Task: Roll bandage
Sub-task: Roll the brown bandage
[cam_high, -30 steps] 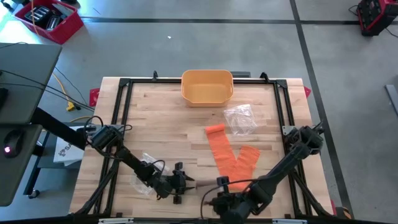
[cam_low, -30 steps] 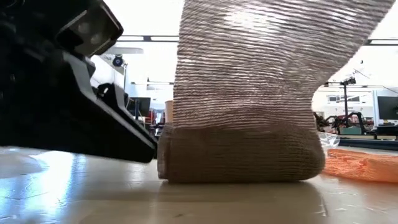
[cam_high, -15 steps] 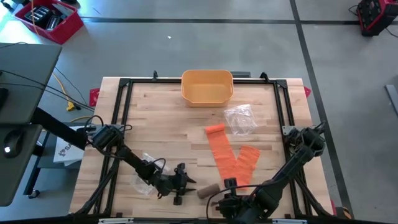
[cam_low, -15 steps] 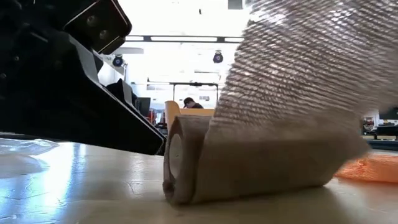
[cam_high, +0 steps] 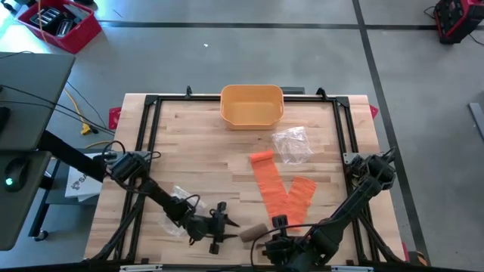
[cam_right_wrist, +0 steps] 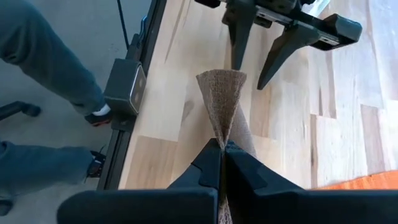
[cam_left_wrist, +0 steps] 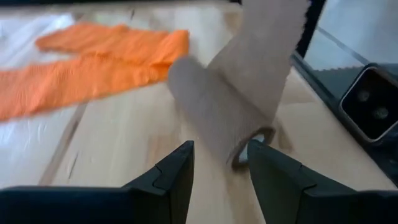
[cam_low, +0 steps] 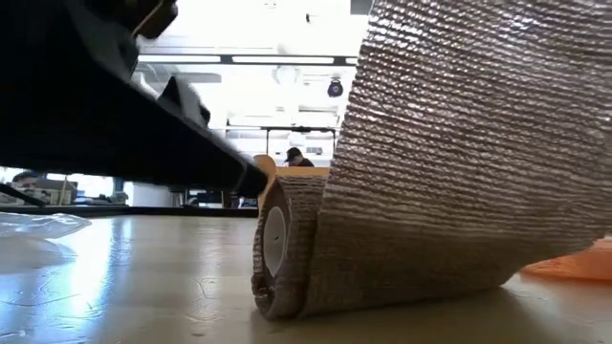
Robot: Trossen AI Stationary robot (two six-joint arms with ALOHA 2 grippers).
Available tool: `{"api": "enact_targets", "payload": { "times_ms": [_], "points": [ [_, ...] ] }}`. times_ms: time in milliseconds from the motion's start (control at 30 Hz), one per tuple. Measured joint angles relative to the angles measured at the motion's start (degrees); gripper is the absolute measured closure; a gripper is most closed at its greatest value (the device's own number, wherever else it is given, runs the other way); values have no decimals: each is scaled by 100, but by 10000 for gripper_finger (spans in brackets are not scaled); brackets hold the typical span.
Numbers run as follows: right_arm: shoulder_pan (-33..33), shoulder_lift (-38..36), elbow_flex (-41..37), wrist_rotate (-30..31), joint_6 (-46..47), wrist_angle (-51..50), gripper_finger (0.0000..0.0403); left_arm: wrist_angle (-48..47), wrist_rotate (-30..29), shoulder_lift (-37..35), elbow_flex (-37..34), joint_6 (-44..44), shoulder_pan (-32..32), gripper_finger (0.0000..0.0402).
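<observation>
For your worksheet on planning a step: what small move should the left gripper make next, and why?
Probably ease forward and close on the bandage roll. The left gripper is open, just short of the roll, while the right gripper holds the bandage's loose tail taut.

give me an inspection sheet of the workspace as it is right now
surface: light wooden table in a black frame.
job's things: tan woven bandage roll near the front edge, its tail rising to the right end effector; flat orange bandage strip unrolled mid-table.
clutter: orange plastic bin at the back; clear plastic wrapper beside the strip; another wrapper under the left arm.
grippers: left end effector open, beside the roll; right end effector shut on the bandage tail.
cables: yellow cable on the floor, left.
surroundings: red crate; a person's legs by the table.
</observation>
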Motion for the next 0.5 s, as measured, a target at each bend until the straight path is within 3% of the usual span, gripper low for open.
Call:
{"api": "enact_targets", "payload": {
  "times_ms": [233, 500],
  "points": [
    [0, 0, 0, 50, -3, 0, 403, -588, 529, 0, 298, 706, 104, 259],
    [0, 0, 0, 68, -35, 0, 403, -831, 352, 0, 340, 727, -71, 259]
  ]
}}
